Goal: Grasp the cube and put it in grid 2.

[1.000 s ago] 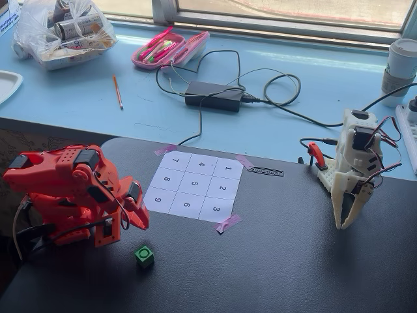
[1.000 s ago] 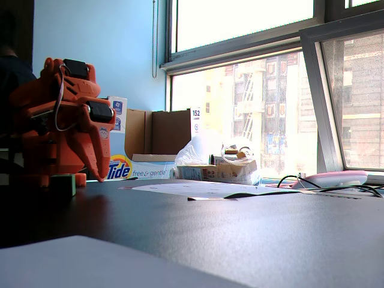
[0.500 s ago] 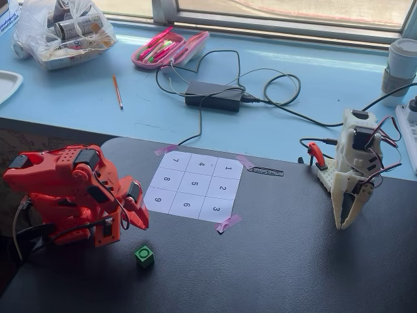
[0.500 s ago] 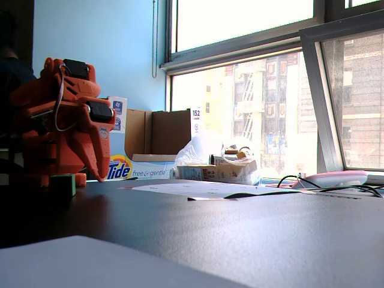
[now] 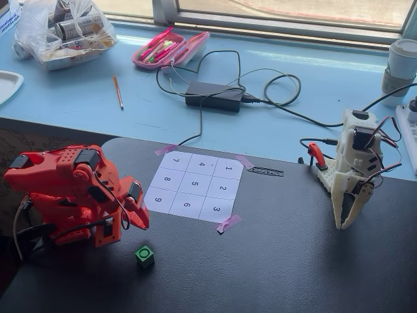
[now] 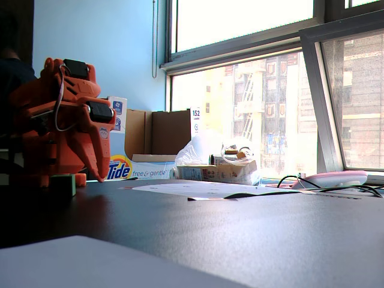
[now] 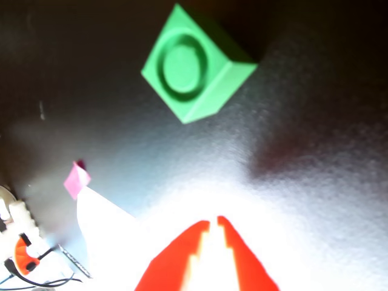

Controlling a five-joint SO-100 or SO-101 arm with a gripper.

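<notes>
The green cube (image 5: 144,255) with a dark ring on its top face sits on the black table, in front of the numbered sheet. In the wrist view the cube (image 7: 194,68) lies well ahead of my jaws, apart from them. My orange gripper (image 5: 143,223) hangs just above and behind the cube, its jaws together and empty; its tips show in the wrist view (image 7: 213,221). In a fixed view the gripper (image 6: 101,176) stands just right of the cube (image 6: 63,185). Grid 2 (image 5: 223,188) is the middle cell of the sheet's right column, between cells 1 and 3.
A white second arm (image 5: 348,189) stands at the table's right. Pink tape scraps (image 5: 228,223) hold the sheet's corners; one shows in the wrist view (image 7: 76,180). A power brick and cables (image 5: 214,96), a pink pencil case (image 5: 171,49) and a bag lie on the blue ledge behind.
</notes>
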